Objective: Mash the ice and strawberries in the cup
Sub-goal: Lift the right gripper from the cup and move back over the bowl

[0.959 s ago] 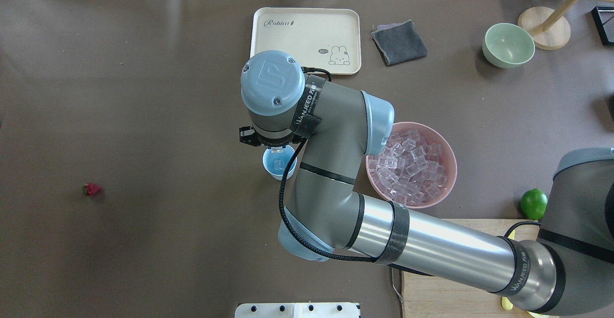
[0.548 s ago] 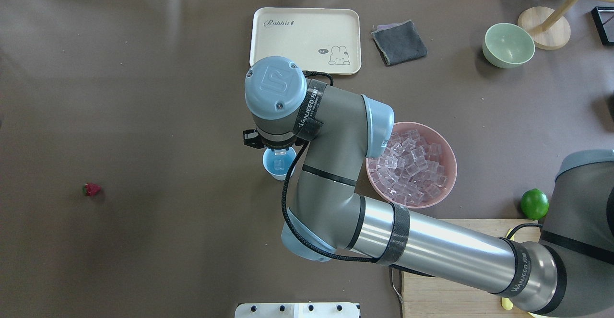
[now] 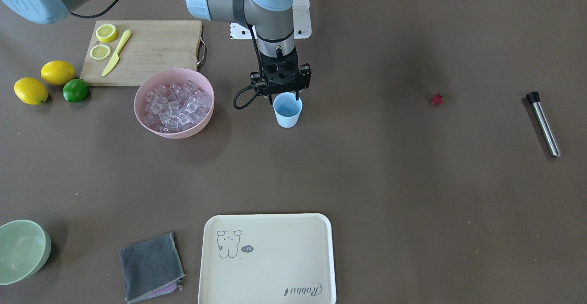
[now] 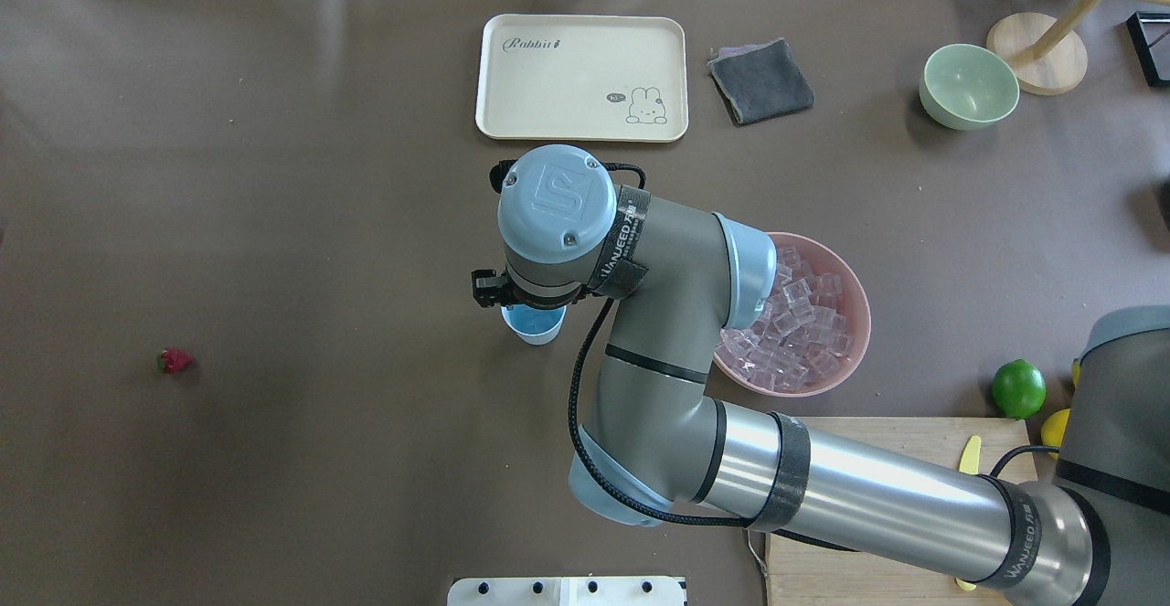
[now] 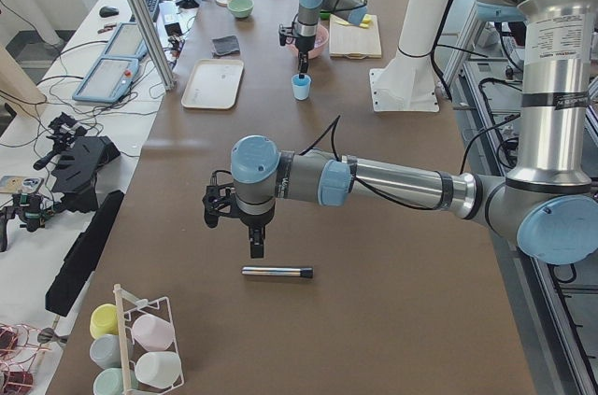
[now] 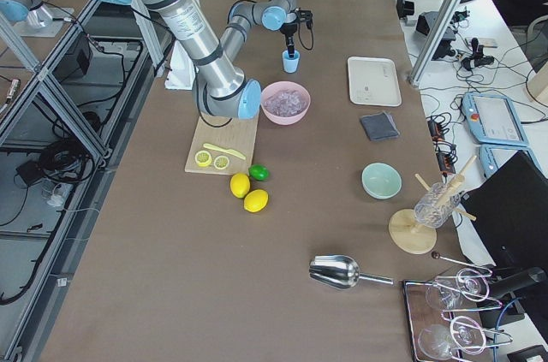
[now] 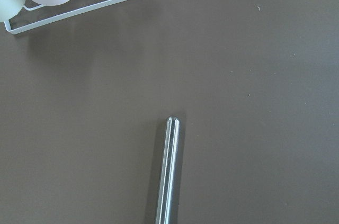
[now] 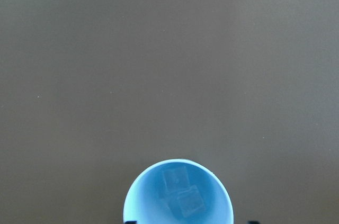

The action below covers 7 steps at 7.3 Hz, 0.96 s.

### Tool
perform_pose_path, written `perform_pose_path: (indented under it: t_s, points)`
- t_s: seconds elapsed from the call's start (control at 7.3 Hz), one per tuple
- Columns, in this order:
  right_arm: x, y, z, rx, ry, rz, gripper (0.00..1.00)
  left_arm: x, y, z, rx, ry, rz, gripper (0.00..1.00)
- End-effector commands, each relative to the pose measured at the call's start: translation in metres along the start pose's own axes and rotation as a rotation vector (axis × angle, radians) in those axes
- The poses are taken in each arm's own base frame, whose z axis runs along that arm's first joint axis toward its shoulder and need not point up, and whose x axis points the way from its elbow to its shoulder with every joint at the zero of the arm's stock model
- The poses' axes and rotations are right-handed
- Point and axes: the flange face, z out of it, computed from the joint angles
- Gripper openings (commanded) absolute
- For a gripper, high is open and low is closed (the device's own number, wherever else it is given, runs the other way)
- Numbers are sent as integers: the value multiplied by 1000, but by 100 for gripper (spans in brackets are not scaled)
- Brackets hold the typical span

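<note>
Since a second ago our right gripper (image 3: 285, 96) slid down-frame overhead, jaws apart above the cup (image 3: 288, 113) holding two ice cubes (image 8: 183, 196); our left gripper (image 5: 255, 247) hangs over the table, though whether it moved or has its jaws open we cannot tell

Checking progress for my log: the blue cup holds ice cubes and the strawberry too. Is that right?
Not quite. The cup holds only ice cubes, per the right wrist view; the strawberry lies on the table far from it, as the overhead view shows.
</note>
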Motion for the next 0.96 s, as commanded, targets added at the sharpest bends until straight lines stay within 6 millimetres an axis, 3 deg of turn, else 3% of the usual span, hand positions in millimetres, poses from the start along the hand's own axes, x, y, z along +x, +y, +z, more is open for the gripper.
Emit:
perform_pose_path:
  t_s: [0.0,0.14,0.27,0.41,0.55,0.82]
  points:
    - [18,2,-10,3,-7,-9,100,0,-1,0,-1,0,0,99]
    - [43,-2,-12,13,8,-6,100,0,-1,0,-1,0,0,99]
    - [90,2,-20,25,17,-52,100,1,1,-1,1,0,2,99]
    - [139,3,-43,53,19,-37,100,2,2,-2,2,2,3,99]
    - [169,4,-48,51,29,-14,100,2,3,-2,3,2,4,99]
    - [200,10,-32,40,78,17,99,2,5,0,-11,48,-4,99]
